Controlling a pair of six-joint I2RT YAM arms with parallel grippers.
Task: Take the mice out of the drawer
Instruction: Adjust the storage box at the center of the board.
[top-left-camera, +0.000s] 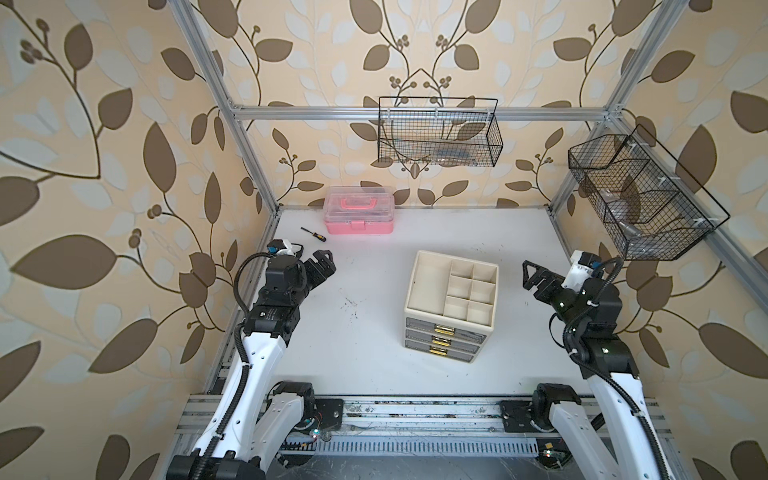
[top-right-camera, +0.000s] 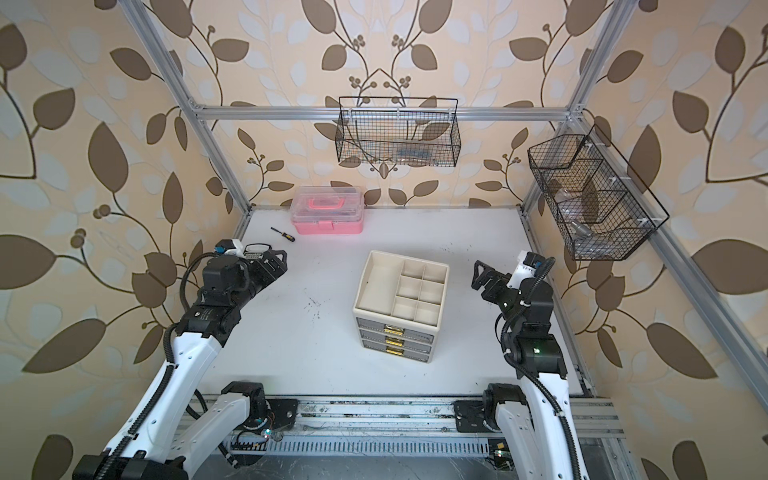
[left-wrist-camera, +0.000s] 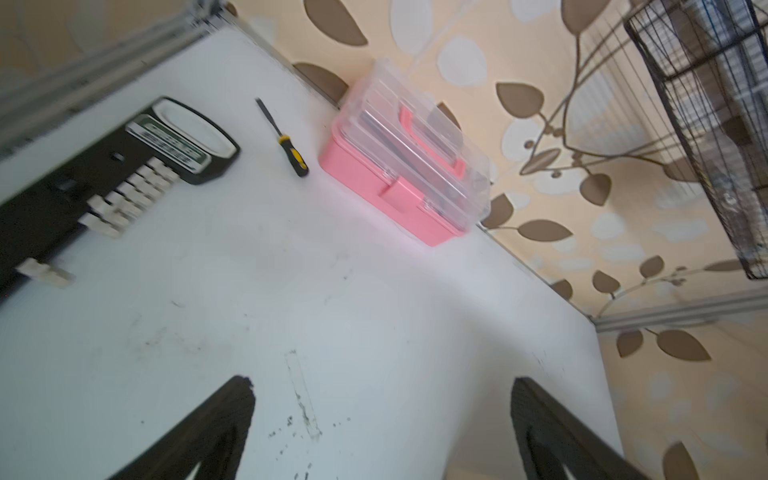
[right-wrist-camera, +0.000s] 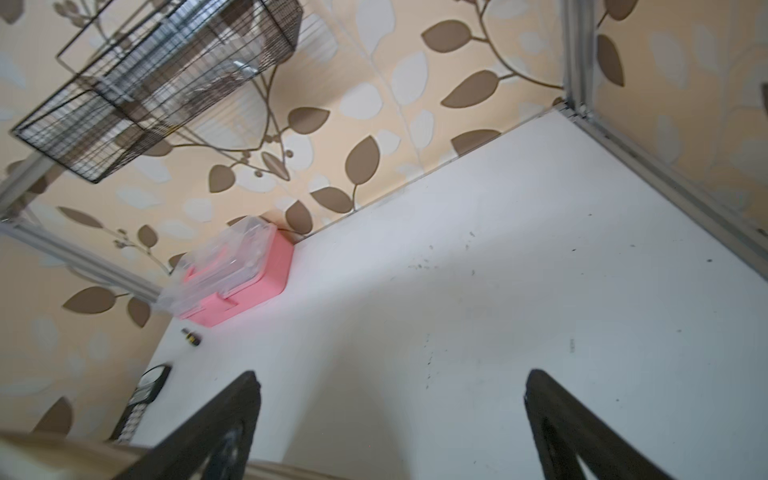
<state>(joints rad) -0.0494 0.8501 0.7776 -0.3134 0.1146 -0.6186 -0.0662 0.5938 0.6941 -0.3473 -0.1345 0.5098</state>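
Note:
A cream drawer unit (top-left-camera: 415, 286) stands right of the table's middle in both top views, also (top-right-camera: 361, 291). Its three grey drawers (top-left-camera: 465, 334) with gold handles are all shut. The compartments of its top tray hold nothing. The mice are hidden. My left gripper (top-left-camera: 323, 266) hangs open over the table's left side, well away from the unit. My right gripper (top-left-camera: 528, 277) hangs open to the right of the unit. The wrist views show each gripper, left (left-wrist-camera: 382, 386) and right (right-wrist-camera: 390, 380), with only bare table between its fingers.
A pink toolbox with a clear lid (top-left-camera: 358, 210) sits at the back left, a small screwdriver (top-left-camera: 313, 235) beside it. A long black strip with a row of white blocks lies under my left arm. Wire baskets hang on the back wall (top-left-camera: 439, 133) and the right wall (top-left-camera: 636, 195).

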